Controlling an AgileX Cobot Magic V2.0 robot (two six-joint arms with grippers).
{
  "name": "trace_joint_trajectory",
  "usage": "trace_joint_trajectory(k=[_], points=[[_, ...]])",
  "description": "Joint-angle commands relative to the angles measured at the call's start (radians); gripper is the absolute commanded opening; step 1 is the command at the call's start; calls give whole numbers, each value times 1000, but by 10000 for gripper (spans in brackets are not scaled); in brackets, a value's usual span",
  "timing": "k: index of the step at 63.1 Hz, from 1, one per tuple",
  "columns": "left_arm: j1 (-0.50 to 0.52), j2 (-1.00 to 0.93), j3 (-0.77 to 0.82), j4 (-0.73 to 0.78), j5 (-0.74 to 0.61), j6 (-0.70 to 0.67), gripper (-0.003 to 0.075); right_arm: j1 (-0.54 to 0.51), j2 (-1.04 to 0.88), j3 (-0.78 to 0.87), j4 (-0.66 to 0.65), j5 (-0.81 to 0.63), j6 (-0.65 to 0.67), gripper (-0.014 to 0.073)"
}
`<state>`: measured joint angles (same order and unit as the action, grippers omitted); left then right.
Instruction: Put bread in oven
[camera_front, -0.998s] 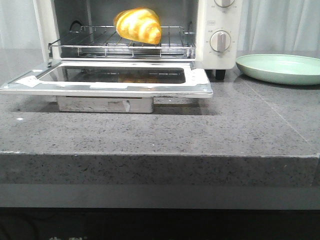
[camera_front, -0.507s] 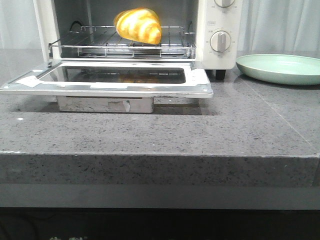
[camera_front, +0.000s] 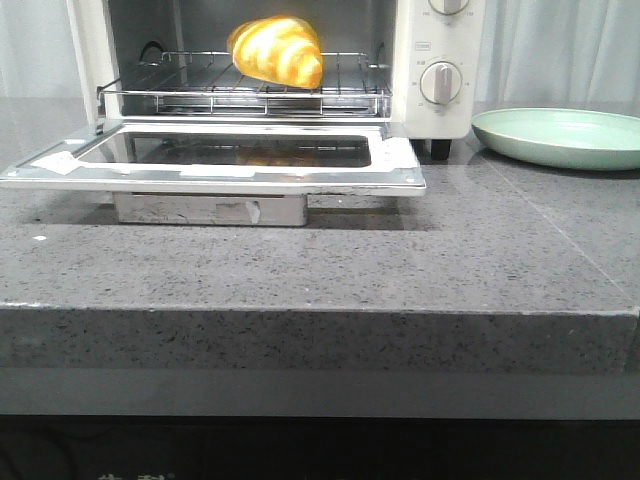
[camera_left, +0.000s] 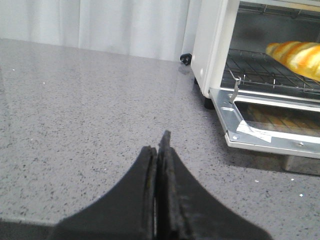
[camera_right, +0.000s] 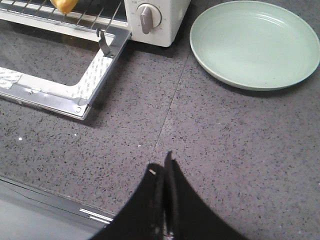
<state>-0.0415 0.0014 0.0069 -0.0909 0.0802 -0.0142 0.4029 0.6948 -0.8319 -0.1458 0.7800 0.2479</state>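
The bread (camera_front: 277, 49), a glossy golden-orange roll with pale stripes, lies on the wire rack (camera_front: 245, 88) inside the off-white oven (camera_front: 430, 110). The oven's glass door (camera_front: 225, 155) hangs open and flat. The bread also shows in the left wrist view (camera_left: 297, 57) and at the edge of the right wrist view (camera_right: 65, 5). My left gripper (camera_left: 159, 147) is shut and empty, low over the counter left of the oven. My right gripper (camera_right: 164, 167) is shut and empty near the counter's front edge, right of the door. Neither gripper shows in the front view.
A pale green plate (camera_front: 560, 136) sits on the grey speckled counter (camera_front: 330, 270) right of the oven; it also shows in the right wrist view (camera_right: 255, 42). White curtains hang behind. The open door's corner (camera_right: 80, 107) juts toward the counter's front.
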Motion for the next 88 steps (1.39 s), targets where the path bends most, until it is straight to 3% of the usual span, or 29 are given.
trace_joint_trajectory(k=[1, 70, 78, 88], points=[[4, -33, 27, -13, -134, -3, -18, -3, -3, -24, -20, -65, -11, -67], [4, -31, 24, -13, -98, -3, -18, -3, -14, -16, -19, -69, -11, -67], [4, -31, 24, -13, -98, -3, -18, -70, -95, 61, -16, -131, -11, -66], [4, -31, 24, -13, -98, -3, -18, -215, -296, 301, 14, -329, -11, -66]])
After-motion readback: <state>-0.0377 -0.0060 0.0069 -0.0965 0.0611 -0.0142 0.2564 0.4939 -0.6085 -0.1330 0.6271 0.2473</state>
